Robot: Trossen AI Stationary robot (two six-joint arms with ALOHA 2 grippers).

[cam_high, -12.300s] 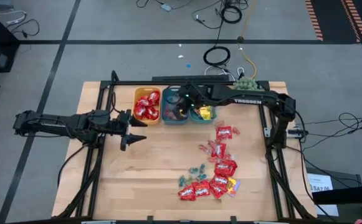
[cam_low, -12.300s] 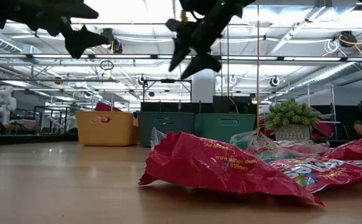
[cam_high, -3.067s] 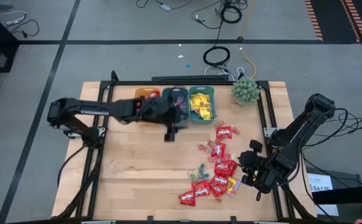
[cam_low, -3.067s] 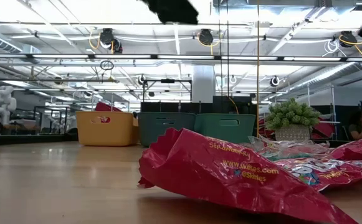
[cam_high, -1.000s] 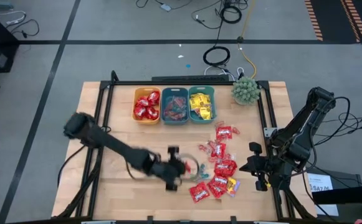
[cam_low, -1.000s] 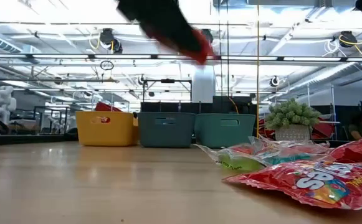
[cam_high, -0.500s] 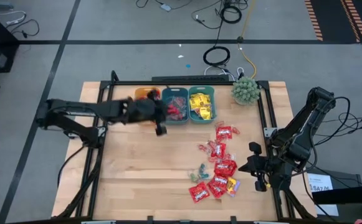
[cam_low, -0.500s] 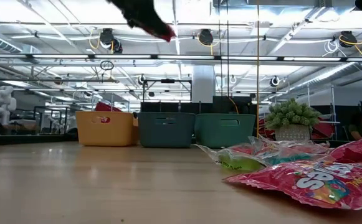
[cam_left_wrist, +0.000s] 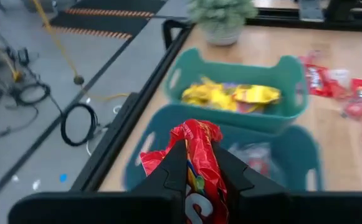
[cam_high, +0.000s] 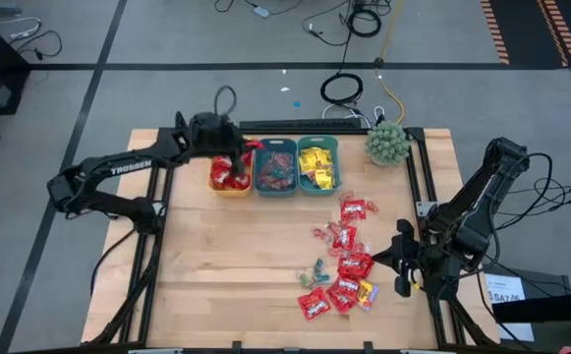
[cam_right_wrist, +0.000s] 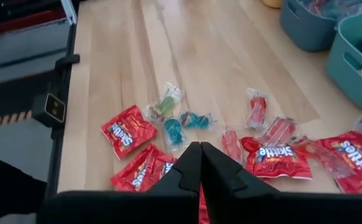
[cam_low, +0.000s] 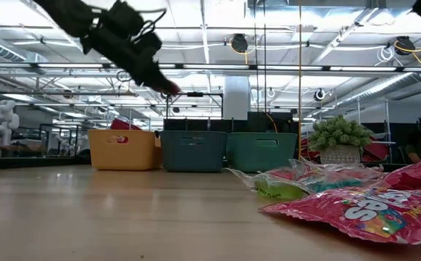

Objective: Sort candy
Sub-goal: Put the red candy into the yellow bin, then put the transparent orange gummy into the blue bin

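Candy lies mostly loose on the worktop's near right. One red packet is pinched in the left pincer above the orange bin, apparently ready to drop among matching reds. The right pincer, pressed together, waits beside the pile.

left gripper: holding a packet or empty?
Holding. The left gripper is shut on a red packet pinched between its fingers, up over the bins.
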